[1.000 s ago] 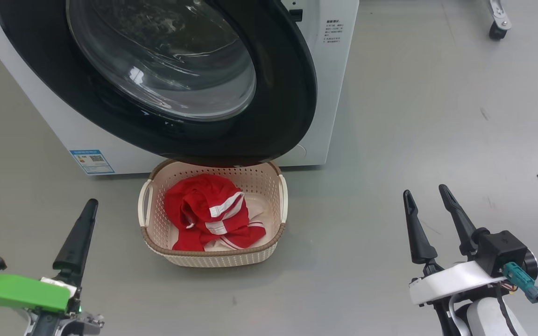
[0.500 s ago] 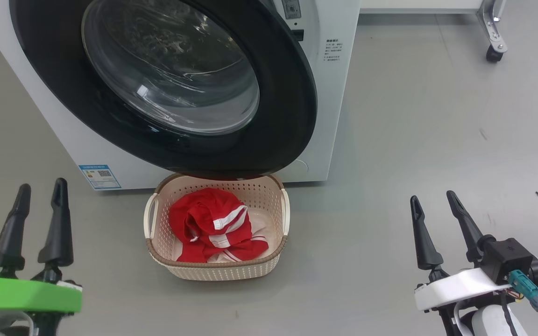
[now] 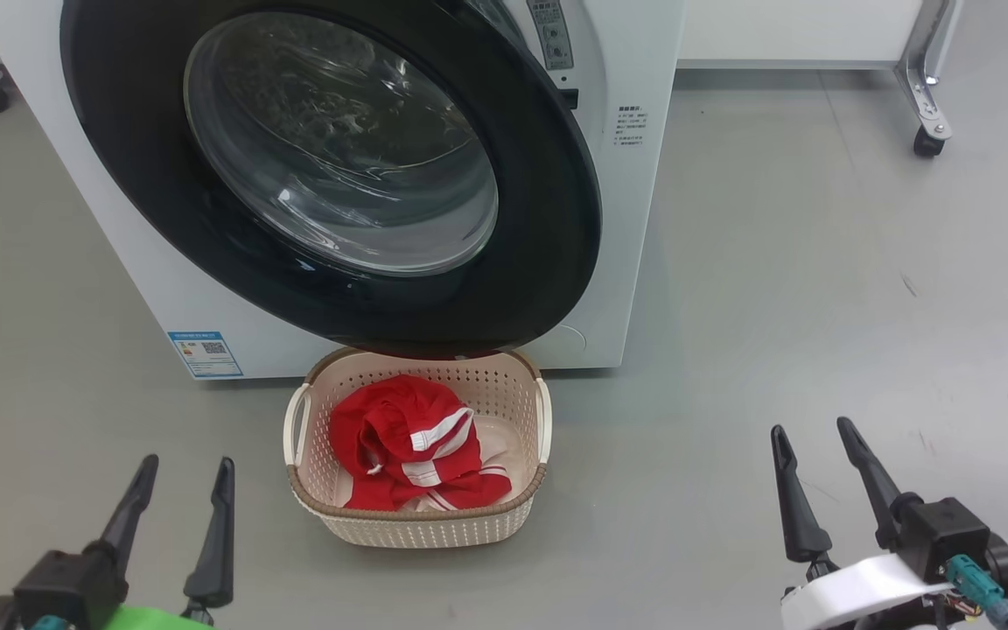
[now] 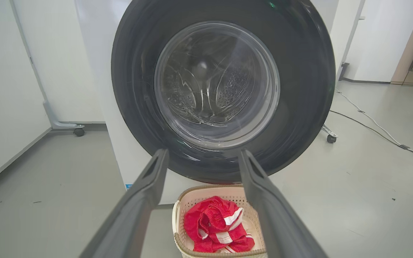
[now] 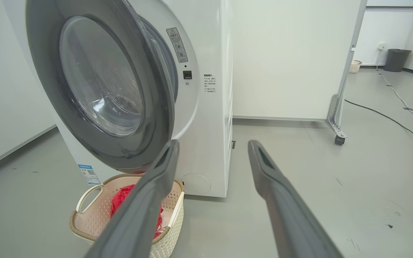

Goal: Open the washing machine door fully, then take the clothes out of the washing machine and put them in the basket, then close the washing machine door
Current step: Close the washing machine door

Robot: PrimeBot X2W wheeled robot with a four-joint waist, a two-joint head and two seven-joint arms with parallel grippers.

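Left gripper (image 3: 187, 462): two long dark fingers spread wide with nothing between them. It sits low at the left of the head view, over the floor (image 3: 819, 306), apart from the basket and touching nothing.

Right gripper (image 3: 810, 429): fingers likewise spread wide and empty. It sits low at the right of the head view, well apart from the basket and the machine.

Washing machine (image 3: 635, 219): white front-loader standing on the grey floor. A small blue label (image 3: 205, 353) is on the lower left of its front, and a strip of printed text is beside the door opening.

Washing machine door (image 3: 548, 219): round, with a wide glossy black rim and a bulging clear glass bowl. In the right wrist view it stands ajar, its free edge held off the machine front. Its lower edge hangs over the far rim of the basket. The left wrist view shows a perforated steel drum through the glass.

Basket (image 3: 421, 512): cream, with perforated sides, a brown woven-look rim and two side handles. It stands upright on the floor just in front of the machine, below the door.

Clothes (image 3: 399, 437): red fabric with white stripes, crumpled inside the basket, lying more to its left side and below the rim.

Background: a castor wheel (image 3: 927, 140) on a metal leg, a cable (image 5: 389, 116) across the floor, and a dark bin (image 5: 396, 60) by the far wall.
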